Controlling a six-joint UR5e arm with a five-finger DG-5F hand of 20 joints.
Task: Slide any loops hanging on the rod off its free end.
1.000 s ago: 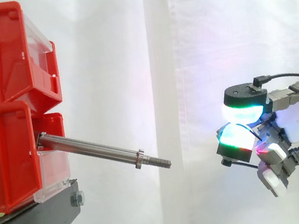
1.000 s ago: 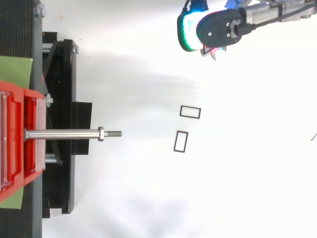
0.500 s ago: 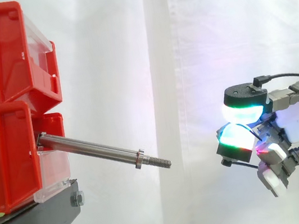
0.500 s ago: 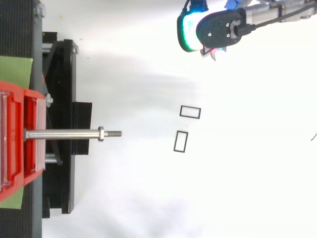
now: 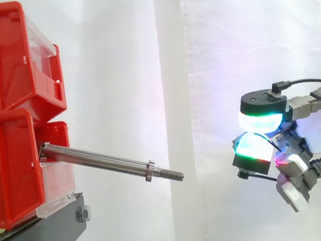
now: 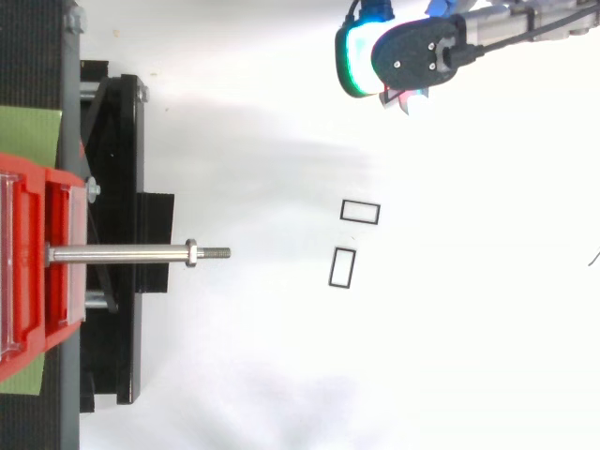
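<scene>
Two black rectangular loops lie flat on the white floor, off the rod and apart from each other. In the top view the nearer loop sits at about 3 o'clock from the rod's free end, well apart from it. The farther loop lies just beyond the nearer one, at its 1 o'clock.

The steel rod sticks out of the lower of the stacked red bins, which rest on a black stand. Seen from above, the rod points to 3 o'clock. From the side it slopes down toward 4 o'clock. A nut sits near its tip, just before the threaded end.

Farther back, the hand hangs in the air at 1 o'clock from the loops in the top view, well apart from the rod and the loops. Its fingers are loosely curled and hold nothing, and the fingertips glow green, cyan, red and white. A white curtain hangs behind.
</scene>
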